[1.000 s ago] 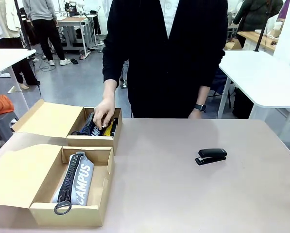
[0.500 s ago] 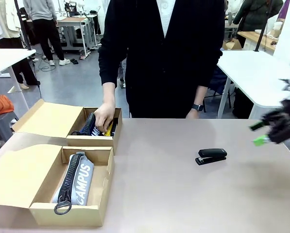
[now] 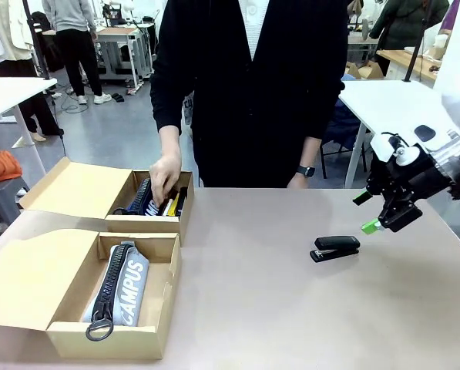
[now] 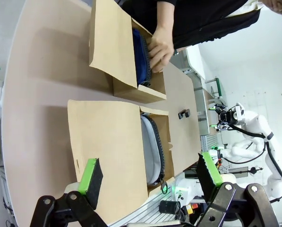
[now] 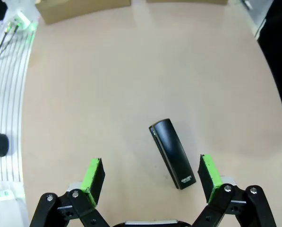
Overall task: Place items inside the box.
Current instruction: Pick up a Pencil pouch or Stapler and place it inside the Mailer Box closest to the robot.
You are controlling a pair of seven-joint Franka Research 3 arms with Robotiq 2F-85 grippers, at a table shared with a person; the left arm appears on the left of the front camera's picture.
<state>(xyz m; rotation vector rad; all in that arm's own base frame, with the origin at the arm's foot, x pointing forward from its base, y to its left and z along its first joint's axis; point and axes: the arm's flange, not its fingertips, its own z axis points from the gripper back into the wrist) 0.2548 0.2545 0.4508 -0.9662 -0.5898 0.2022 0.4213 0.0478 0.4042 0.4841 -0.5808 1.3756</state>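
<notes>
- Front view: the right gripper [image 3: 366, 212] hangs above the table [image 3: 253, 308], jaws apart and empty, just up and to the right of the stapler [image 3: 335, 247]. The stapler lies on the bare tabletop, well apart from both boxes. The grey pouch [image 3: 123, 289] lies in the near box [image 3: 110, 344]. The person's hand [image 3: 166, 176] reaches into the far box [image 3: 149, 224], where the navy pouch [image 3: 141, 196] sits beside something yellow, probably the knife. The rest of that box is too hidden to name.
- Left wrist view: the left gripper [image 4: 150, 172] is spread wide with nothing between its pads, out by the near box's open flap. Both boxes and their pouches show, with the stapler [image 4: 183, 114] a small dark shape beyond them.
- Right wrist view: the stapler [image 5: 173, 152] lies flat ahead of the open fingers, nearer one pad and touching neither.
- Judged from this, the packing is mostly done. This stapler is the one item seen outside a box, and it has yet to be gripped, carried across and set inside.
</notes>
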